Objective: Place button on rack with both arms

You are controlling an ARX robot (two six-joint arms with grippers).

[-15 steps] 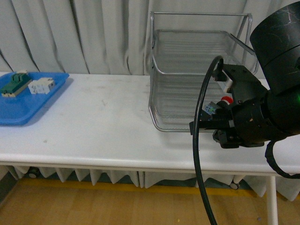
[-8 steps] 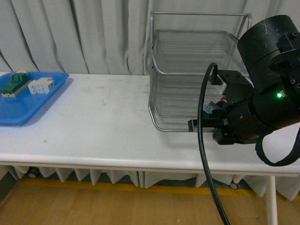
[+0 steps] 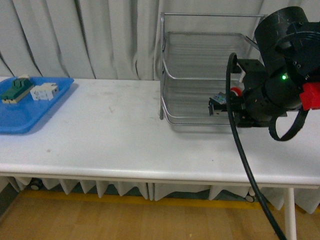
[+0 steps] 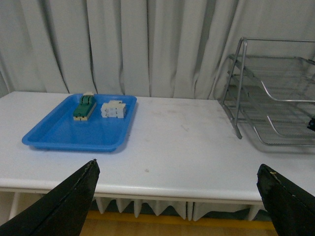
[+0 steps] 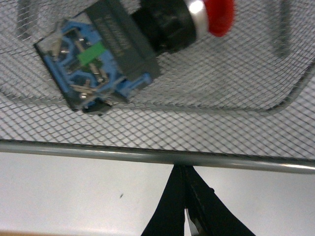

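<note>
The red-capped push-button switch with a dark, blue-backed body (image 5: 133, 46) lies on its side on the mesh of the silver wire rack (image 3: 200, 75). The right gripper (image 5: 184, 209) is clenched empty outside the rim, the left gripper (image 4: 177, 196) is released, so placement looks done.

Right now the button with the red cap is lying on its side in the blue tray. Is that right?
Not quite: it isn't in the blue tray. The button with the red cap is lying on its side on the wire mesh of the rack. The right wrist view shows this.
</note>
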